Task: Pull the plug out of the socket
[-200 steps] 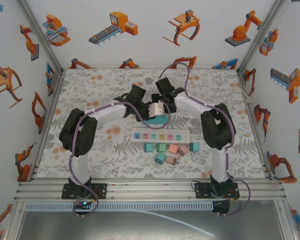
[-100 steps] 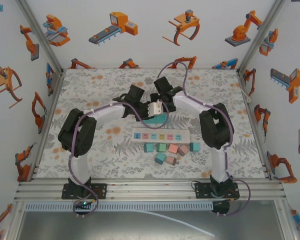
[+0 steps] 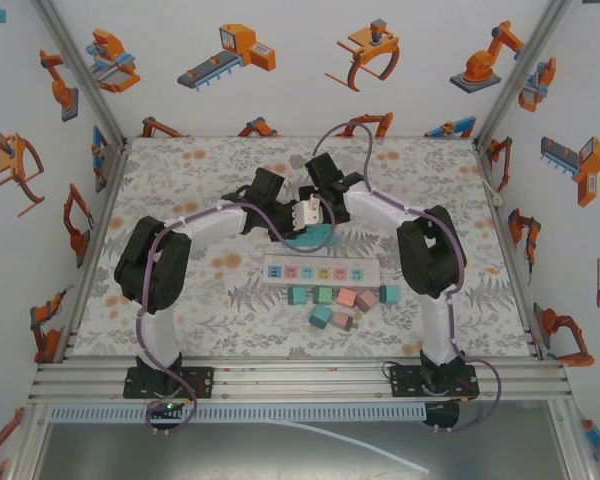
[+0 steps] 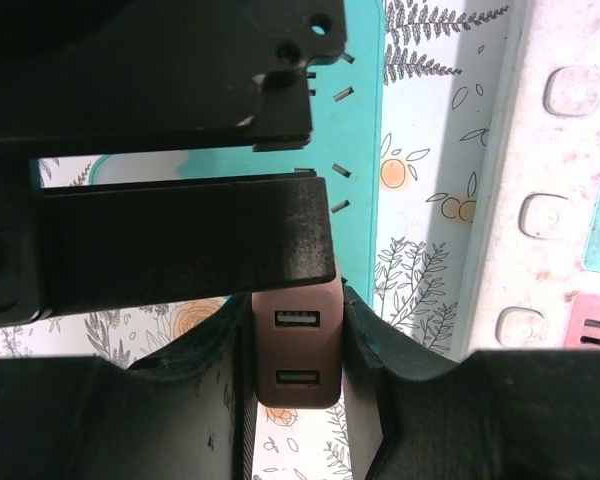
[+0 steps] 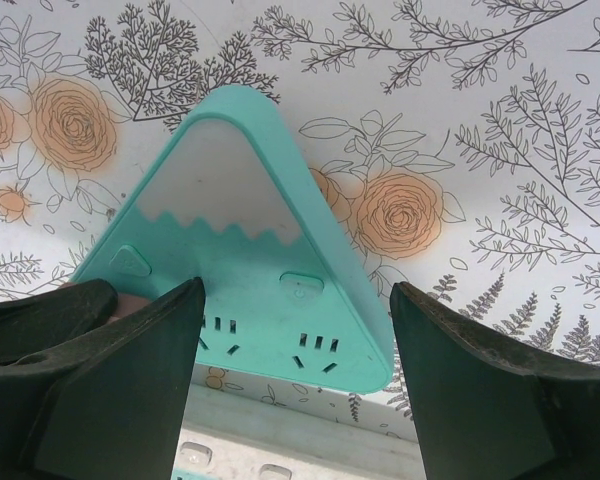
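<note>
Here, the left gripper (image 4: 298, 352) is clenched on the brown two-port plug (image 4: 297, 395), held at the left edge of the teal triangular socket (image 3: 318, 240); contact between them cannot be told. The right gripper (image 5: 295, 345) is released, its fingers spread above the socket (image 5: 250, 250), which lies flat on the floral tabletop (image 3: 180, 180), beyond the power strip (image 3: 320, 271).

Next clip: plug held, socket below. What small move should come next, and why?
Probably the left gripper should draw the USB plug straight away from the teal socket. Its fingers are shut on the plug, while the right gripper is open with its fingers spread above the socket, so nothing grips that. Whether the pins are already free cannot be told.
</note>
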You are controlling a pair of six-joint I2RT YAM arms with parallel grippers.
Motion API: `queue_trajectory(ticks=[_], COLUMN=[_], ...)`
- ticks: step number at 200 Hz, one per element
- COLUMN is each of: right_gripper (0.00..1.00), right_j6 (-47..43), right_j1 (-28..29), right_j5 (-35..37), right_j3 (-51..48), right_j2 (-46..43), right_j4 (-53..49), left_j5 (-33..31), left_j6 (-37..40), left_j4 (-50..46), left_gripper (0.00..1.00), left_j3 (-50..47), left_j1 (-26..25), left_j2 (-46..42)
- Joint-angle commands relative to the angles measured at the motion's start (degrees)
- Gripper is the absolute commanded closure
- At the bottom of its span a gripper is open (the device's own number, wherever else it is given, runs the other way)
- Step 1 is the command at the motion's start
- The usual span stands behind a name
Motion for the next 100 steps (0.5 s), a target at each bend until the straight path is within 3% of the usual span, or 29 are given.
queue_trajectory(ticks=[1, 32, 69, 100], right_gripper=[0.32, 0.32, 0.32, 0.31], right_j6=[-2.63, -2.59, -2.25, -1.59], right_j1=[-0.15, -0.10, -0.12, -0.10], right_j5=[10.22, 10.70, 10.76, 8.27], right_j3=[-4.34, -4.08, -3.60, -2.45], right_j2=[8.22, 8.22, 8.42, 6.83], right_j4=[-8.07, -8.37, -8.56, -8.53], left_j5=[5.45, 3.81, -3.46, -2.97], left_j6=[-3.67, -1.77, 3.62, 2.55], left_j4=[3.21, 0.57, -6.22, -6.15], left_gripper=[0.87, 0.87, 0.87, 0.87], left_j3=[2.95, 3.02, 3.34, 1.11], left_j1=[0.68, 0.66, 0.52, 0.75], left_j2=[-7.01, -7.49, -7.62, -10.10])
